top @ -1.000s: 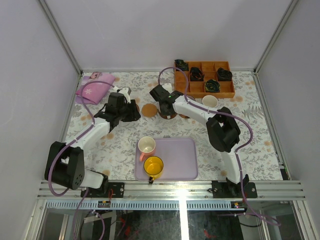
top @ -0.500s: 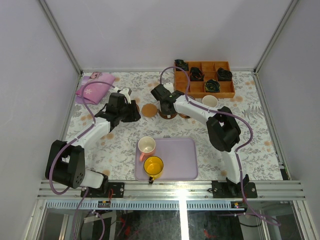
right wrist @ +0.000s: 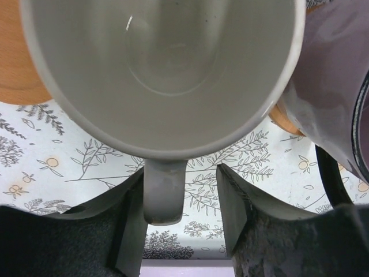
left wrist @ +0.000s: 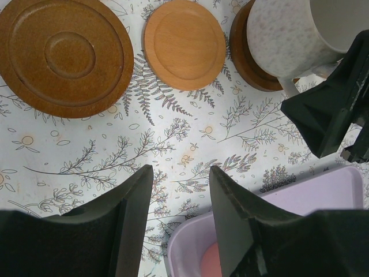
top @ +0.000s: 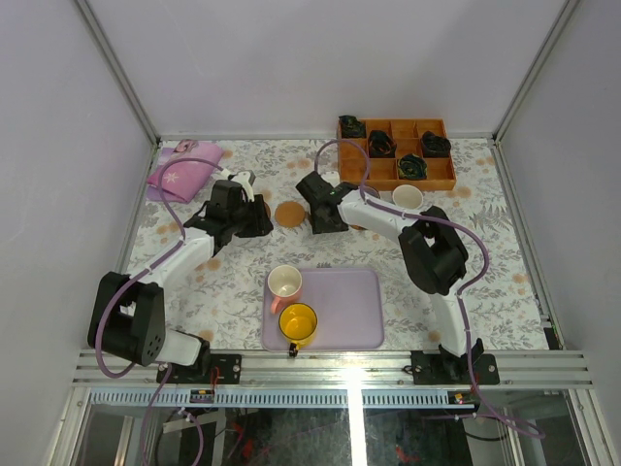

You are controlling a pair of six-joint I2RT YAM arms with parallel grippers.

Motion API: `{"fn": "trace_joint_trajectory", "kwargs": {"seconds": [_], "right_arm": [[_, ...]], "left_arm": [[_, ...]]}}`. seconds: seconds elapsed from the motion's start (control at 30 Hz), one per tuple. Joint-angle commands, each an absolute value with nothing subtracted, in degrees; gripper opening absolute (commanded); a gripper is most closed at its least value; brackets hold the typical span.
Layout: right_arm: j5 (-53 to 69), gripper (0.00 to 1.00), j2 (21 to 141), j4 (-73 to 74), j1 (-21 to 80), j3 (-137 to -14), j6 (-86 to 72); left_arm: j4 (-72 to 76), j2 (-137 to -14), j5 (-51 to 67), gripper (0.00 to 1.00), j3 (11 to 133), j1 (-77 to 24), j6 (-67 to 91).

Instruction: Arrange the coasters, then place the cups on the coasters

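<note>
Floral-cloth table (top: 194,282), your two arms reaching in from the near edge. Lavender tray (top: 344,311) sits at the near middle. Orange compartment box (top: 408,183) is at the far right with dark items in some cells. A pink cloth (top: 179,175) lies at the far left.

Coasters run in a row across mid-table. In your left wrist view you get a big dark rimmed coaster (left wrist: 63,55), a smaller tan coaster (left wrist: 184,43) just beside it and not touching, then a second dark coaster (left wrist: 248,63) with a pale speckled cup (right wrist: 161,69) standing on it.

Your right gripper (right wrist: 179,173) is at that cup. Its jaws are spread either side of the handle with cloth showing in the gap, so there is no pinch. The handle points toward the wrist camera.

A greyish purple cup (right wrist: 331,81) stands just right of the pale one, with a brown coaster edge showing under it.

Your left gripper (left wrist: 180,170) hangs above the cloth between the coaster row and the tray corner. Its fingers are apart with nothing between them.

The pink cup (top: 284,282) is on the tray's far left corner and the yellow cup (top: 298,322) just near of it. The cream-white cup (top: 408,197) stands in front of the box; you can't tell if a coaster is under it.
</note>
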State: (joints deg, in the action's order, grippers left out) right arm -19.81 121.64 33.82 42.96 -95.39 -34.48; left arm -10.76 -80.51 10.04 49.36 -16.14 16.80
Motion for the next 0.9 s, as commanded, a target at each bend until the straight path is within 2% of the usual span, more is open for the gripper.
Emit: {"fn": "trace_joint_trajectory", "kwargs": {"seconds": [0.0, 0.3, 0.43, 0.6, 0.8, 0.87], "right_arm": [[-19.30, 0.55, 116.74, 34.43, 42.88, -94.67, -35.47], [-17.77, 0.72, 112.05, 35.07, 44.63, -93.33, -33.03], [-16.63, 0.83, 107.66, 35.72, 45.78, -93.34, -30.47], [-16.90, 0.88, 101.71, 35.36, 45.97, -91.32, -28.74], [-23.27, 0.99, 94.70, 33.43, 45.97, -88.53, -27.50], [-25.21, 0.99, 91.99, 32.01, 45.88, -87.08, -26.82]], "left_arm": [[-10.29, -80.35, 10.00, 0.44, 50.78, -16.51, 15.82], [-10.20, -79.90, 9.90, 0.44, 50.70, -16.50, 15.90], [-10.23, -78.88, 9.60, 0.45, 50.37, -16.51, 16.06], [-11.79, -76.03, 9.35, 0.54, 50.51, -16.52, 16.60], [-14.94, -69.27, 8.95, 0.58, 48.76, -17.55, 19.34], [-15.87, -66.64, 8.05, 0.59, 47.65, -18.56, 20.45]]}}
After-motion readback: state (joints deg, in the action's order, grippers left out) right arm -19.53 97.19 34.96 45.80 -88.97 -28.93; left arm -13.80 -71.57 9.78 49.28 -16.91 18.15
